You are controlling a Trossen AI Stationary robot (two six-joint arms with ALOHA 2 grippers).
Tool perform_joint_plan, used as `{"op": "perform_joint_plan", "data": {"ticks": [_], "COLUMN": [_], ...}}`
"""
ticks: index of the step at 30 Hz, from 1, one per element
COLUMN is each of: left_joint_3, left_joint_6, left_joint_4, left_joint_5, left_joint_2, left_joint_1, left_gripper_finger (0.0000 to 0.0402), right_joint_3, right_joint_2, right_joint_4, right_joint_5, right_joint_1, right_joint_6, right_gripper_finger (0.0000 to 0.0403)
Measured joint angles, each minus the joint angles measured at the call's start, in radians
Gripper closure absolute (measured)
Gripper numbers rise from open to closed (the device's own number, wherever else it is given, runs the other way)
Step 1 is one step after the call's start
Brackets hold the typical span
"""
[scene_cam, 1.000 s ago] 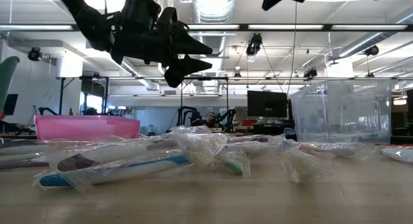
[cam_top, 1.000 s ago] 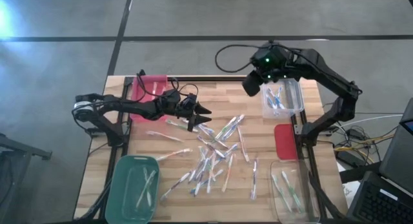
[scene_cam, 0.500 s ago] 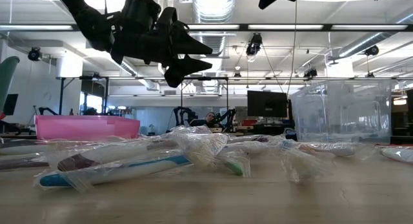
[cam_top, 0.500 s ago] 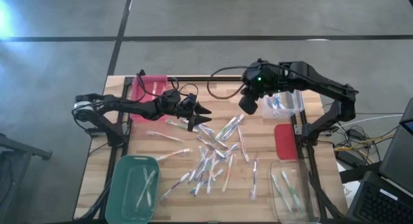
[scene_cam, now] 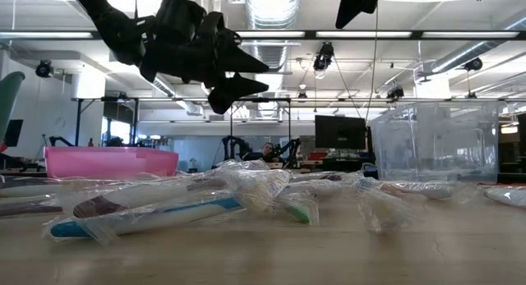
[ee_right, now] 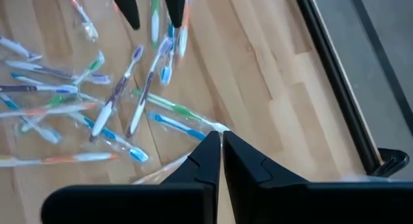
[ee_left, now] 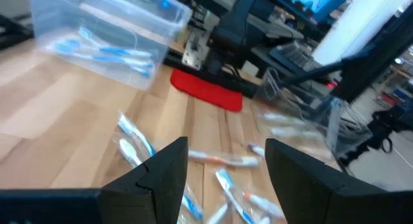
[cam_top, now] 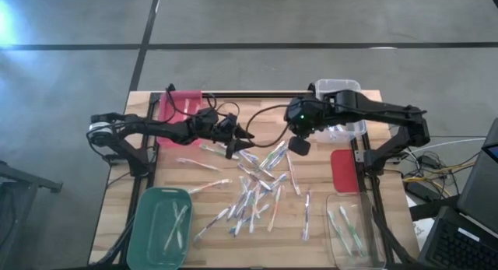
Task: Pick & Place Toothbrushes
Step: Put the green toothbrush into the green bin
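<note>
Wrapped toothbrushes [cam_top: 257, 188] lie scattered across the centre of the worktop [cam_top: 117, 215]. The left pincer [cam_top: 237, 142], fingers spread and empty, hovers at the pile's upper-left edge, while the right pincer [cam_top: 298, 145], closed on nothing, hangs above its upper-right edge.

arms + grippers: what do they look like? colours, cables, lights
Both arms are black and jointed. The left arm has a silver cuff near its base and thin black cables at the wrist. The right arm shows a green light and a looping black cable. Each gripper, left gripper and right gripper, has two pointed black fingers.
</note>
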Motion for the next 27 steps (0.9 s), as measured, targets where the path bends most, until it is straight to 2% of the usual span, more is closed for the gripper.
{"op": "perform_joint_plan", "data": {"ticks": [3, 7, 14, 17, 23, 27], "left_joint_3": [0.000, 0.000, 0.000, 0.000, 0.000, 0.000], "left_joint_6": [0.047, 0.190, 0.478, 0.599, 0.780, 0.819], "left_joint_4": [-0.045, -0.130, -0.209, -0.210, -0.230, -0.228], "left_joint_5": [0.063, 0.164, 0.173, 0.160, 0.062, -0.006], "left_joint_2": [-0.010, -0.014, -0.015, -0.015, -0.015, -0.015], "left_joint_1": [0.002, -0.017, -0.103, -0.144, -0.216, -0.239], "left_gripper_finger": [0.0190, 0.0190, 0.0190, 0.0190, 0.0190, 0.0190], "right_joint_3": [-0.022, -0.042, -0.049, -0.049, -0.049, -0.056], "right_joint_2": [0.000, 0.000, -0.001, -0.001, -0.001, -0.002], "right_joint_4": [-0.002, 0.000, 0.002, 0.002, 0.003, 0.027], "right_joint_5": [0.000, 0.000, 0.016, 0.030, 0.037, 0.132], "right_joint_1": [0.014, 0.028, 0.028, 0.028, 0.028, 0.028], "right_joint_6": [0.000, 0.000, 0.001, 0.001, 0.002, 0.070], "right_gripper_finger": [0.0393, 0.0394, 0.0394, 0.0394, 0.0394, 0.0394]}}
